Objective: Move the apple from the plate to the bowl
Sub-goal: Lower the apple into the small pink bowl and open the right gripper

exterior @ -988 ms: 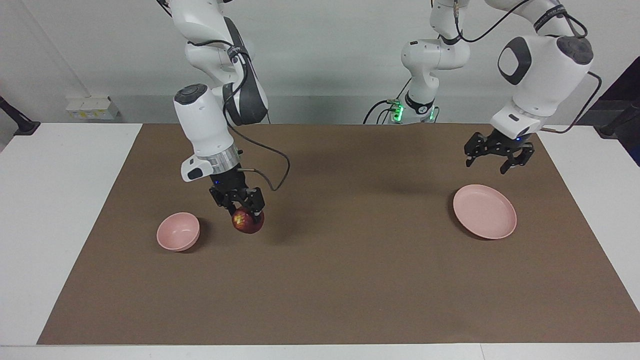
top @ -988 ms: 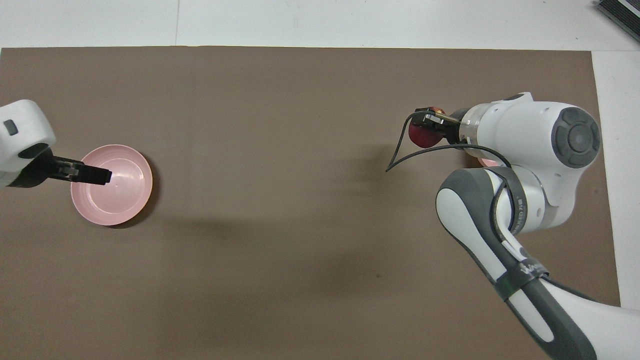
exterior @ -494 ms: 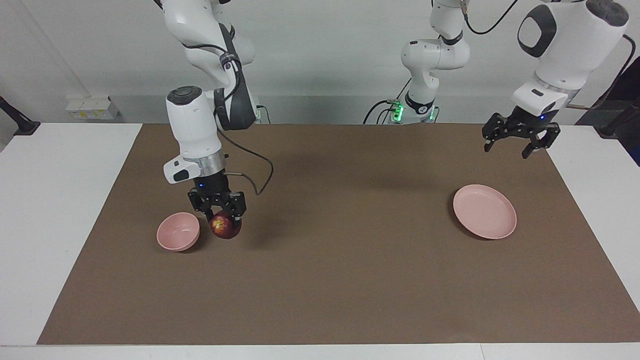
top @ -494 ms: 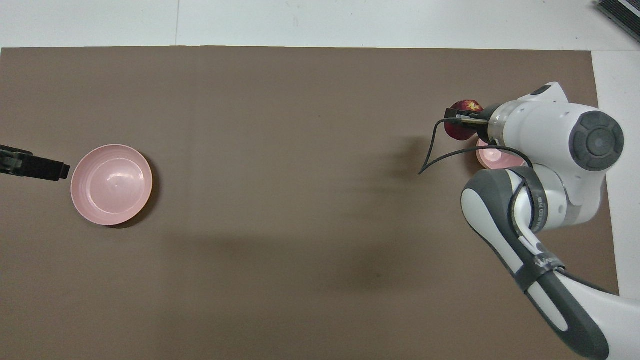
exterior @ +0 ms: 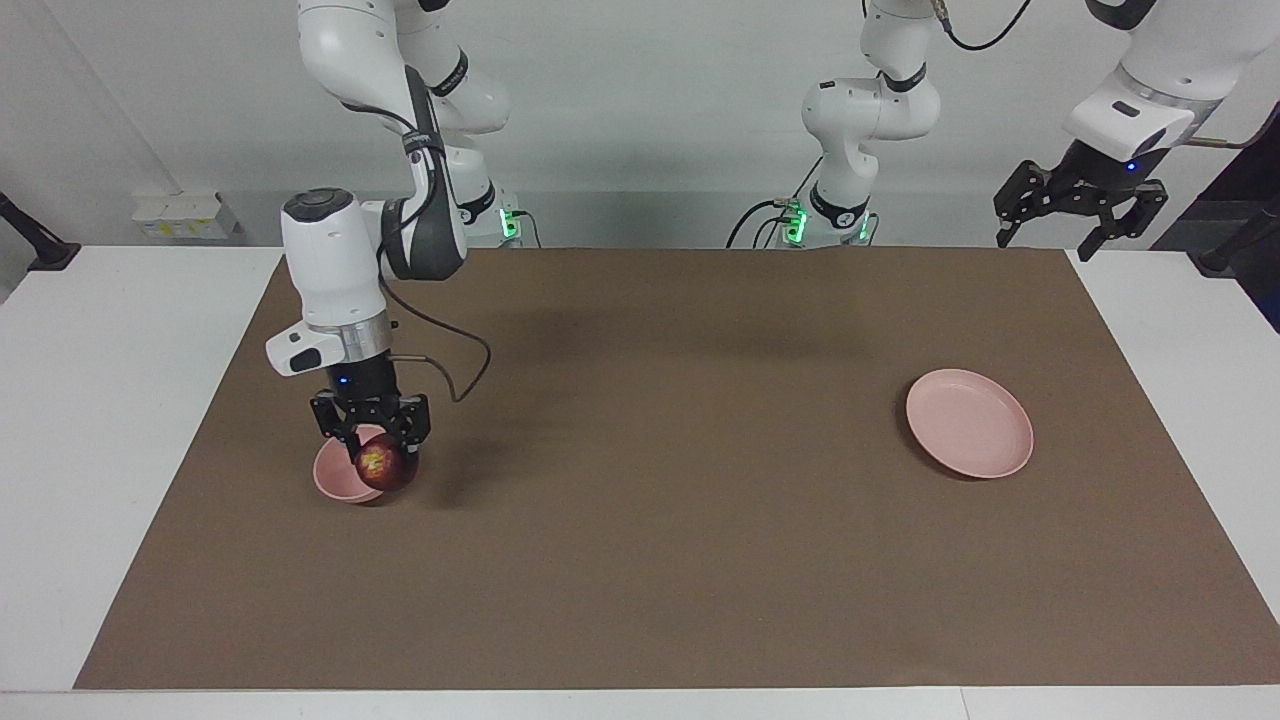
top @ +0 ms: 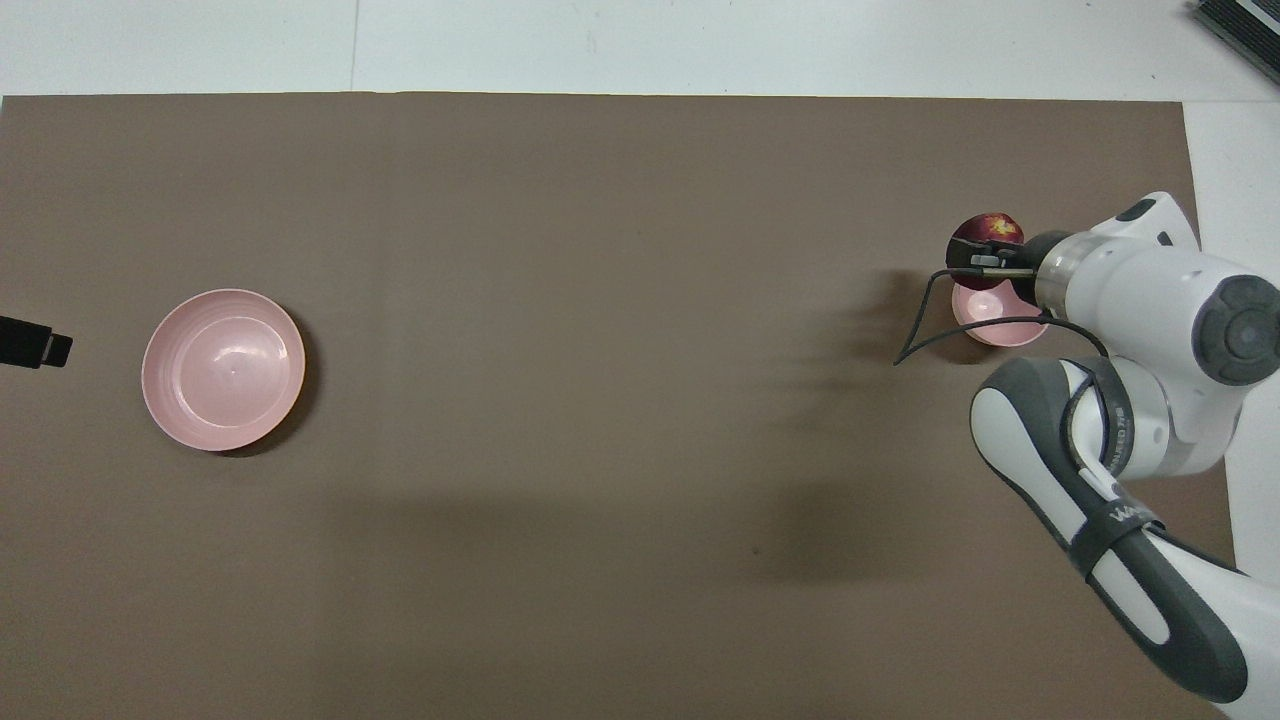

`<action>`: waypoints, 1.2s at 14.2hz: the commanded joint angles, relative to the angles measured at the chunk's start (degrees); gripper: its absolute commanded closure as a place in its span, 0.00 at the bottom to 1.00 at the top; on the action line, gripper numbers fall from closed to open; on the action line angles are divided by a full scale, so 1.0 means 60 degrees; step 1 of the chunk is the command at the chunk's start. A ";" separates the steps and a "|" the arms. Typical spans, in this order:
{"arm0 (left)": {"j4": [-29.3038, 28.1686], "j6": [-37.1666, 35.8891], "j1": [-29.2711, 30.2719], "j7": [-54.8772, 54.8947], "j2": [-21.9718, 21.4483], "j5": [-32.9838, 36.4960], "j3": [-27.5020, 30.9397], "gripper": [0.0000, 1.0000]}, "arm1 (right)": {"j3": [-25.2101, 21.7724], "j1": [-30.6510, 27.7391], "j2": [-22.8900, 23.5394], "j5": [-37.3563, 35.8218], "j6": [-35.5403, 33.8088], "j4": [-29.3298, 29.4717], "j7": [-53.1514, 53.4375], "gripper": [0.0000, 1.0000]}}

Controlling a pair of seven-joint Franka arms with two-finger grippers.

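My right gripper [exterior: 375,448] is shut on the small dark red apple [exterior: 384,467] with a yellow patch. It holds the apple just above the small deep pink bowl [exterior: 335,482], over the side of the rim that faces the left arm's end. In the overhead view the apple [top: 990,232] shows beside the bowl [top: 985,318], under the right gripper [top: 975,262]. The flat pink plate [exterior: 968,422] lies bare toward the left arm's end, and also shows in the overhead view [top: 222,368]. My left gripper [exterior: 1043,245] is open and raised high, apart from the plate.
A brown mat [exterior: 660,560] covers most of the white table [exterior: 110,420]. In the overhead view only the tip of the left gripper [top: 35,345] shows at the edge of the frame, beside the plate.
My right gripper has carried the apple across the mat toward the right arm's end until it is over the bowl. My left gripper has risen and drawn back from over the plate.
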 commanded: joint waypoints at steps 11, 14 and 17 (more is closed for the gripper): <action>0.0182 -0.0399 -0.0065 -0.0884 -0.0034 0.0108 0.0173 0.00 | 0.0127 -0.0710 0.0799 -0.0459 0.2431 -0.0707 -0.0632 1.00; 0.0167 -0.0486 -0.0080 -0.0884 -0.0049 0.0108 0.0173 0.00 | 0.0170 -0.0579 0.0901 -0.0314 0.2359 -0.0562 -0.0050 0.00; 0.0167 -0.0443 -0.0065 -0.0869 -0.0049 0.0108 0.0173 0.00 | 0.0185 -0.0549 0.0450 -0.0400 0.1573 -0.0444 0.0101 0.00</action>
